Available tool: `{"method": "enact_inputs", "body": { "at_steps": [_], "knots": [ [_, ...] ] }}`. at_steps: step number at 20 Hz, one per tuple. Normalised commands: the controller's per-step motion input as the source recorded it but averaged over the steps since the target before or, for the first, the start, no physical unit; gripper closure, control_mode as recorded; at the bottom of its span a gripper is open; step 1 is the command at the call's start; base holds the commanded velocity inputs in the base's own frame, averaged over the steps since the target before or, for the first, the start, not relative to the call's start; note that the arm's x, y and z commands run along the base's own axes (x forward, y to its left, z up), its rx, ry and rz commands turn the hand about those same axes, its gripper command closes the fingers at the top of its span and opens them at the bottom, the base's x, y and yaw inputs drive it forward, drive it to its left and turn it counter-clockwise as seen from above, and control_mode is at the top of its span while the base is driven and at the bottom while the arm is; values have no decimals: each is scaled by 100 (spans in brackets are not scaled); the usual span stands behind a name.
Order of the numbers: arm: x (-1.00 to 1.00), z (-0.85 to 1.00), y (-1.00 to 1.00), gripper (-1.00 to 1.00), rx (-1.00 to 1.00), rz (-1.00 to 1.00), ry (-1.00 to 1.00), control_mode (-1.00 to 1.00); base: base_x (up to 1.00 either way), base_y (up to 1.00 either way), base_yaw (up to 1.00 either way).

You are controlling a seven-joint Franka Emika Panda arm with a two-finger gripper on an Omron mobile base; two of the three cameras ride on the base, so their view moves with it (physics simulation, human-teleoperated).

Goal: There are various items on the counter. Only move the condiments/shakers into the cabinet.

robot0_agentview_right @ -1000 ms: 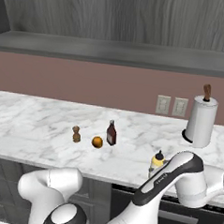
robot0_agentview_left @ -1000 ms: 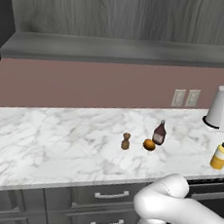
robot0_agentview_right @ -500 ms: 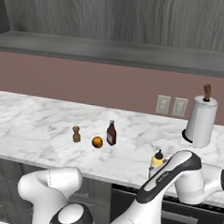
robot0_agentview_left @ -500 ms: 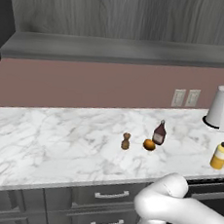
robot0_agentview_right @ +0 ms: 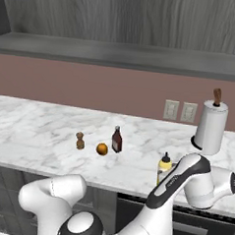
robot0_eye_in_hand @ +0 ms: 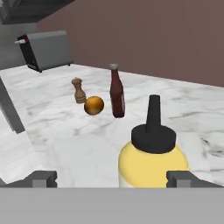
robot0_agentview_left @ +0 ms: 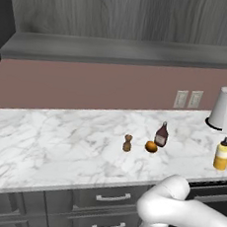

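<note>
Your pincer (robot0_eye_in_hand: 112, 178) stands wide apart, just short of the yellow squeeze bottle (robot0_eye_in_hand: 152, 158) near the surface's (robot0_agentview_left: 57, 144) front edge: approach step, nothing gripped. Next you should advance, clamp its body, then lift toward the cabinet (robot0_agentview_left: 122, 52).

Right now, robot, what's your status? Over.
Jaws open, just short of the yellow squeeze bottle. Nothing held. Sauce bottle, shaker, orange fruit beyond, clear of the grab.

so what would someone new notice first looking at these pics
Probably the yellow squeeze bottle looming right before the open pincer, near the counter's front edge. Behind it stand the dark red sauce bottle, the orange fruit and the small wooden shaker, clustered mid-counter.
</note>
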Motion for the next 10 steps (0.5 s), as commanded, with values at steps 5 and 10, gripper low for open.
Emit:
{"method": "enact_inputs", "body": {
  "at_steps": [5, 10],
  "knots": [
    [11, -2, -5, -100, 0, 0, 0, -100, 0, 0, 0],
    [-1, 11, 0, -100, 0, 0, -9, -100, 0, 0, 0]
  ]
}}
